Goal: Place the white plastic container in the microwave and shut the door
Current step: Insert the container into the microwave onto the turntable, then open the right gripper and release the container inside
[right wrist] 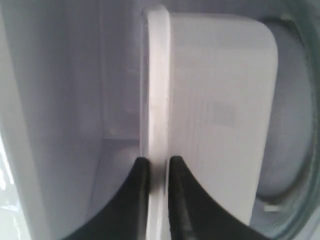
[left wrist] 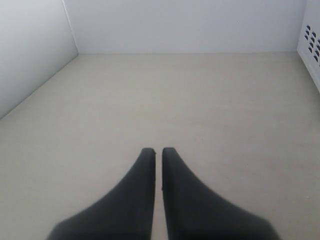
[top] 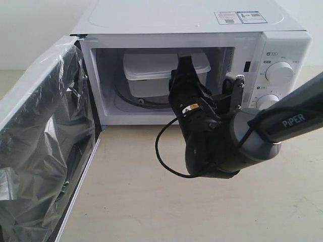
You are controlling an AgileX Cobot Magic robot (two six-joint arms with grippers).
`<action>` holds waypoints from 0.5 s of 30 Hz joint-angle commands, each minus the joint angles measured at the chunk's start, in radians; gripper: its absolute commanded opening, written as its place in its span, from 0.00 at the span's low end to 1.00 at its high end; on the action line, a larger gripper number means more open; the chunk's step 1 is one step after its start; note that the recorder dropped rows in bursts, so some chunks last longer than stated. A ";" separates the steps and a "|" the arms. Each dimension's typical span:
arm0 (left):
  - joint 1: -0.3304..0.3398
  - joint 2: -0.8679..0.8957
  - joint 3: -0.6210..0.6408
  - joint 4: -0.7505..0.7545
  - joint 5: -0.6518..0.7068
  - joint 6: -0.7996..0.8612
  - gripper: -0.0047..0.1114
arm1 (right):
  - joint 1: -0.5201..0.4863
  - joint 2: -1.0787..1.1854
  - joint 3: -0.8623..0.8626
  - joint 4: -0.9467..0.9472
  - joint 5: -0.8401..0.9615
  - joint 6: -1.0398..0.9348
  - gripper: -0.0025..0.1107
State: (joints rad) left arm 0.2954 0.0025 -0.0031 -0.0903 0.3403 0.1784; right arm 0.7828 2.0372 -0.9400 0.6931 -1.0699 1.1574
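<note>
The white plastic container [top: 151, 73] is inside the cavity of the microwave [top: 282, 43], over the glass turntable [top: 128, 101]. My right gripper [top: 185, 63] reaches in through the opening and is shut on the container's lid rim [right wrist: 156, 100], one finger on each side of it. In the right wrist view the container body [right wrist: 220, 100] fills the middle and the gripper [right wrist: 157, 161] pinches the rim edge. The door [top: 40, 151] stands wide open at the left, its window covered in crinkled clear film. My left gripper [left wrist: 156, 151] is shut on nothing above bare tabletop.
Two round knobs [top: 278, 72] sit on the microwave's right panel, close to my right arm [top: 282, 121]. A black cable [top: 164, 151] loops below the right wrist. A white wall and a vented white panel [left wrist: 312, 45] bound the left gripper's area.
</note>
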 commanded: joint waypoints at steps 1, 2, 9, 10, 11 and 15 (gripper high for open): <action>0.003 -0.002 0.003 0.001 -0.002 -0.007 0.08 | -0.005 0.018 -0.044 -0.035 0.003 -0.034 0.02; 0.003 -0.002 0.003 0.001 -0.002 -0.007 0.08 | -0.005 0.026 -0.051 -0.037 0.003 -0.029 0.02; 0.003 -0.002 0.003 0.001 -0.002 -0.007 0.08 | -0.005 0.080 -0.064 -0.045 0.000 0.010 0.02; 0.003 -0.002 0.003 0.001 -0.002 -0.007 0.08 | -0.005 0.080 -0.064 -0.047 0.000 0.012 0.02; 0.003 -0.002 0.003 0.001 -0.002 -0.007 0.08 | -0.005 0.080 -0.064 -0.047 0.003 0.012 0.02; 0.003 -0.002 0.003 0.001 -0.002 -0.007 0.08 | -0.005 0.080 -0.064 -0.053 -0.001 0.012 0.02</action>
State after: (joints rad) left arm 0.2954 0.0025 -0.0031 -0.0903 0.3403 0.1784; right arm 0.7807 2.1198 -1.0006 0.6573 -1.0577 1.1713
